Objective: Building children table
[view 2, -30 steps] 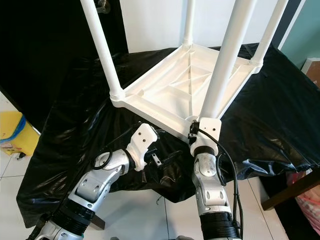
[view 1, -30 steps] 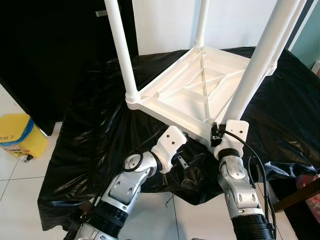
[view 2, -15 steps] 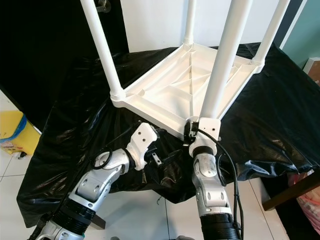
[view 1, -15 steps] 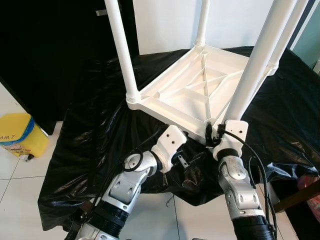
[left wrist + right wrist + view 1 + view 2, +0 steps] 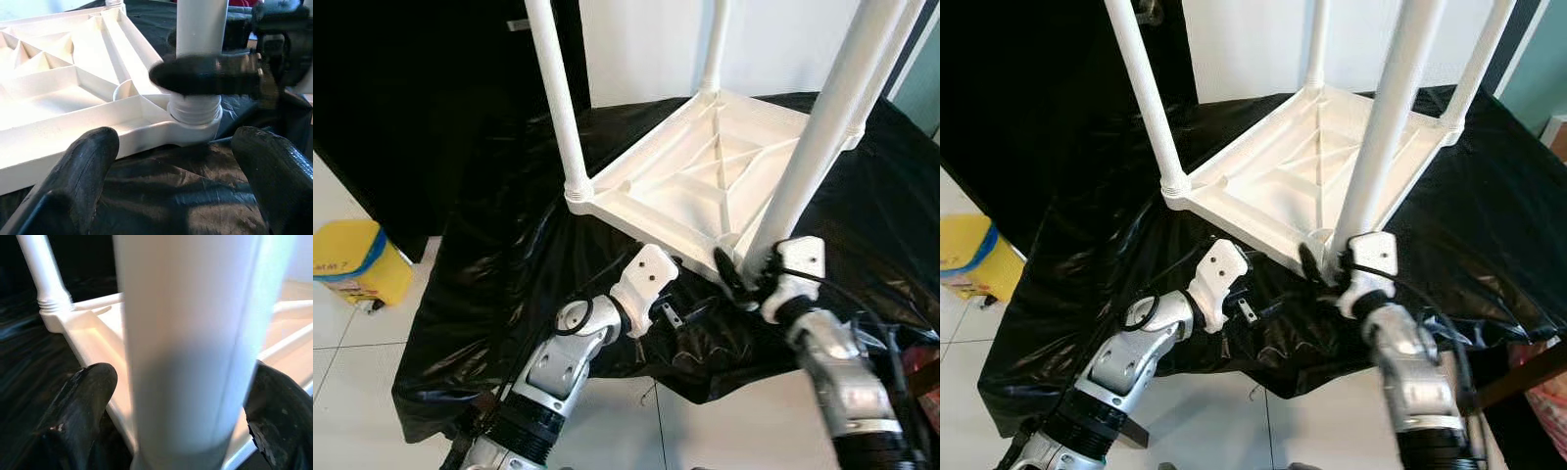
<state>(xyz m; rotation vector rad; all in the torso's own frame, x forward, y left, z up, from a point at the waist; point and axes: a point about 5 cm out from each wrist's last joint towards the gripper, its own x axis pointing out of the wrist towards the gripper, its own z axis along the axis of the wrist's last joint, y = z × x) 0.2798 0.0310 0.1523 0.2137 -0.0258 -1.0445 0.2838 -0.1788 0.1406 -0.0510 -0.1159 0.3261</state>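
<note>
A white plastic children's table lies upside down on a black plastic sheet, its legs pointing up. My right gripper is at the foot of the near right leg, open around it just above the threaded collar. In the right wrist view the leg stands between the two black fingers. My left gripper is open and holds nothing. It hovers low over the sheet just below the table's near edge, and its fingers point at that same corner.
A yellow bin stands on the white tiled floor at the left. A black surface rises behind the sheet on the left. A brown wooden piece juts in at the lower right. The other table legs rise steeply.
My right forearm has swung out to the right and its wrist has turned, with the gripper still at the foot of the leg. The left arm has stayed put.
</note>
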